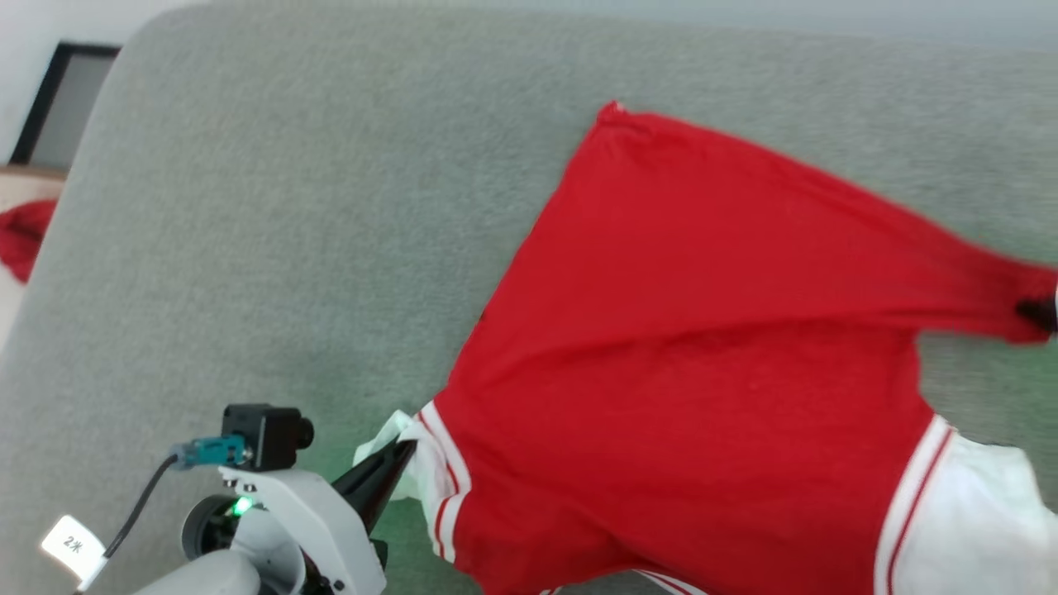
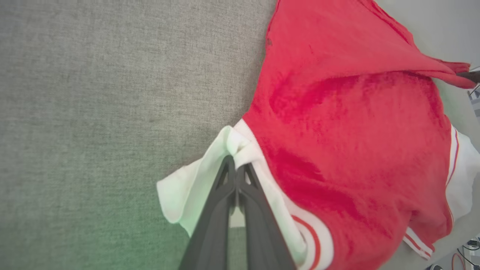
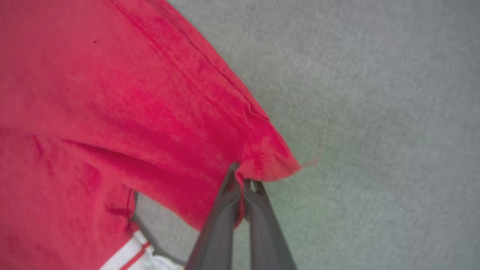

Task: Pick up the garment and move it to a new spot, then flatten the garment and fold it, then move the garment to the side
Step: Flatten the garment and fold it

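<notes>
Garment (image 1: 702, 347): spread on the grey pad (image 1: 289, 207), red body uppermost, stretched between the two grippers.

Left gripper (image 2: 235, 165): jaws fully closed, pinching a white sleeve (image 2: 187, 187) at the garment's near-left corner. The sleeve cloth bunches around the fingertips. The striped trim band lies just beside the fingers, on the body side. The rest of the garment extends away from this gripper, up and to the right in the head view.

Right gripper (image 3: 242, 180): jaws fully closed on a red hem corner at the garment's far-right end. A taut fold runs from that corner across the body.

Second white sleeve (image 1: 975, 512): near-right corner of the garment, not gripped.

Small red cloth (image 1: 21, 235): well apart from the garment, beyond the pad's left edge.
</notes>
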### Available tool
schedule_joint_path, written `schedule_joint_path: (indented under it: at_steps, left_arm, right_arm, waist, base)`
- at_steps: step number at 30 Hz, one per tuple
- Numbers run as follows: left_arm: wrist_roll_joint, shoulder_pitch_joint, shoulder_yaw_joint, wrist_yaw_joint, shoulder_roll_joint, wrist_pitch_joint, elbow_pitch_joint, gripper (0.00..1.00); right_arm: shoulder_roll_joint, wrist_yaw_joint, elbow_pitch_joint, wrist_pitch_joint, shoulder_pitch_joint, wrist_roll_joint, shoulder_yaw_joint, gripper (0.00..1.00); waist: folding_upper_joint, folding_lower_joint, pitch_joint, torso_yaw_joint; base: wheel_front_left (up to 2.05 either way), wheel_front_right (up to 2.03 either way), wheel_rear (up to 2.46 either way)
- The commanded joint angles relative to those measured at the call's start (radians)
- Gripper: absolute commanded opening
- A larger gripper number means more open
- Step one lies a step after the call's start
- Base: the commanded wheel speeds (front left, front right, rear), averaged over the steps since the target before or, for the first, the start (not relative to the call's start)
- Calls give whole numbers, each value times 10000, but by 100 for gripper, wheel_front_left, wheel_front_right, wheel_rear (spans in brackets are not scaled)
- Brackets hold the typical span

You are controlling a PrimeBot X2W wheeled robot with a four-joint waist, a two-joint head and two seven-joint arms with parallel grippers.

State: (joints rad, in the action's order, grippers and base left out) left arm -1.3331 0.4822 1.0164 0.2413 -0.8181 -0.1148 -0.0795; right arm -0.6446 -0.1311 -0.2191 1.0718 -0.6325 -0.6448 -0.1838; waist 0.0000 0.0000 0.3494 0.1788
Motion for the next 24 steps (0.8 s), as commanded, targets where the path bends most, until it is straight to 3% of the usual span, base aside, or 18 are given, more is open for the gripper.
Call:
schedule_joint_path:
  at_steps: [1, 13, 24]
  left_arm:
    - [-88, -178, -27, 93, -101, -39, -81, 0]
    - [-247, -571, -119, 408, -616, -80, -590, 0]
    - [-305, -701, -126, 481, -720, -78, -783, 0]
  right_arm:
    - [-41, 7, 346, -183, 707, -146, 187, 0]
    - [650, 7, 2094, -750, 4294, -201, 1494, 0]
    - [1489, 7, 2307, -1312, 5354, 183, 1955, 0]
  waist:
    - [0, 0, -502, -511]
    - [0, 0, -856, -1099]
    - [0, 0, -969, -1314]
  base:
    - [0, 0, 0]
    - [0, 0, 0]
    - [0, 0, 0]
